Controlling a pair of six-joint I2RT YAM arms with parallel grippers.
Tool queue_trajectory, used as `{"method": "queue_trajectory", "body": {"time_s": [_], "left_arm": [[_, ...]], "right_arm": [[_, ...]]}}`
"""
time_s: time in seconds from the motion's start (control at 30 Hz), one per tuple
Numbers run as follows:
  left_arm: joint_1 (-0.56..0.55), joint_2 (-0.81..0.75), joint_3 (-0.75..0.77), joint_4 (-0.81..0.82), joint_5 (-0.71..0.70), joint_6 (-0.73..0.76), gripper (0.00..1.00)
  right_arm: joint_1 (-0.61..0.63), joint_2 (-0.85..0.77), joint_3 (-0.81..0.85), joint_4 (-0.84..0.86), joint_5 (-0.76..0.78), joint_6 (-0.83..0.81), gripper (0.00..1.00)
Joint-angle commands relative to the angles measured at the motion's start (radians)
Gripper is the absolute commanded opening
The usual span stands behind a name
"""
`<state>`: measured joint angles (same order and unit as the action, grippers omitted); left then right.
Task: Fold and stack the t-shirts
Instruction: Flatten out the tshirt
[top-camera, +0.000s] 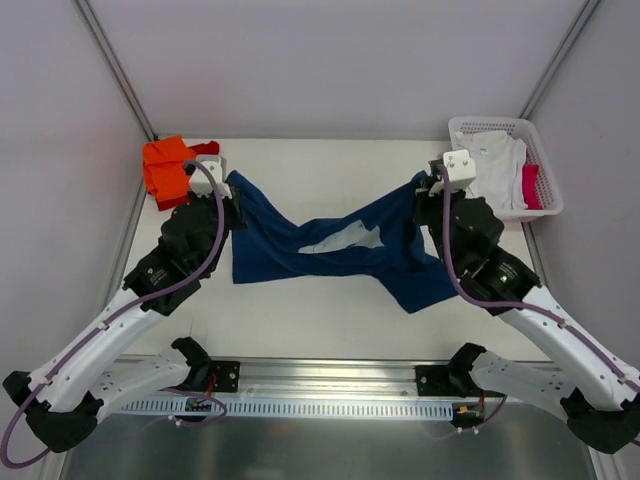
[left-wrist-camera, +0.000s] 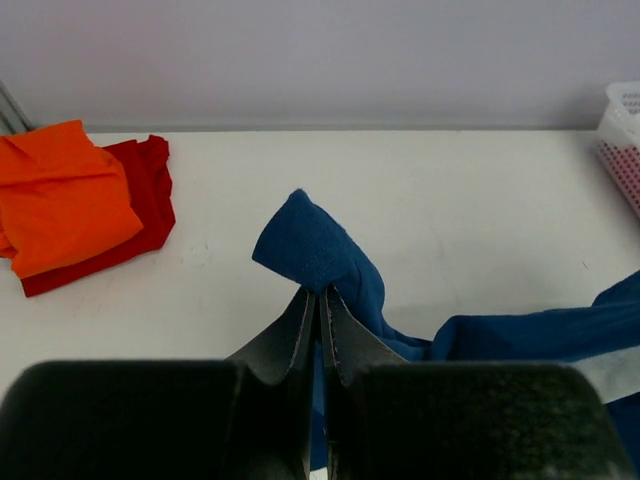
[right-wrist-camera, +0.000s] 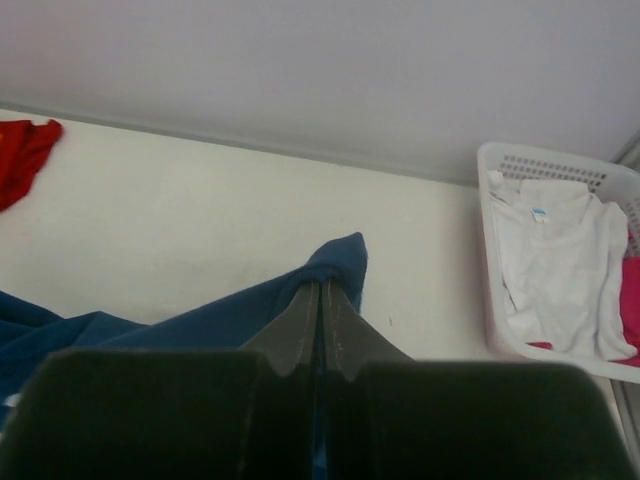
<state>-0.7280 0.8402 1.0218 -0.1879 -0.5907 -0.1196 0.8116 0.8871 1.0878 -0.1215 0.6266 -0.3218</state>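
Observation:
The navy blue t-shirt (top-camera: 330, 245) hangs stretched and twisted between my two grippers above the table, its pale print showing near the middle. My left gripper (left-wrist-camera: 318, 292) is shut on one corner of the navy shirt (left-wrist-camera: 320, 250). My right gripper (right-wrist-camera: 321, 285) is shut on the other corner of it (right-wrist-camera: 335, 262). A folded orange t-shirt (top-camera: 165, 165) lies on a red t-shirt (top-camera: 208, 148) at the far left; both also show in the left wrist view, orange (left-wrist-camera: 60, 190) over red (left-wrist-camera: 145, 195). A white t-shirt (right-wrist-camera: 555, 255) lies in the basket.
A white plastic lattice basket (top-camera: 455, 128) stands at the far right corner, holding the white shirt (top-camera: 495, 165) and a pink-red cloth (top-camera: 531, 186). Grey walls close the table at the back and sides. A metal rail runs along the near edge.

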Motion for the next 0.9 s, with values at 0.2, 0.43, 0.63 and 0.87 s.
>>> {"method": "queue_trajectory", "body": {"time_s": [0.2, 0.43, 0.63, 0.87], "left_arm": [[0.168, 0.146, -0.126, 0.317, 0.017, 0.005, 0.00], [0.269, 0.365, -0.123, 0.514, 0.049, 0.040, 0.00], [0.351, 0.621, -0.011, 0.625, 0.097, 0.049, 0.00], [0.390, 0.904, 0.225, 0.636, 0.146, 0.075, 0.00]], "right_arm": [[-0.184, 0.202, -0.025, 0.115, -0.031, 0.090, 0.00], [-0.290, 0.458, -0.009, 0.264, -0.105, 0.096, 0.00], [-0.360, 0.702, 0.109, 0.318, -0.140, 0.090, 0.00], [-0.414, 0.917, 0.268, 0.318, -0.176, 0.087, 0.00]]}}
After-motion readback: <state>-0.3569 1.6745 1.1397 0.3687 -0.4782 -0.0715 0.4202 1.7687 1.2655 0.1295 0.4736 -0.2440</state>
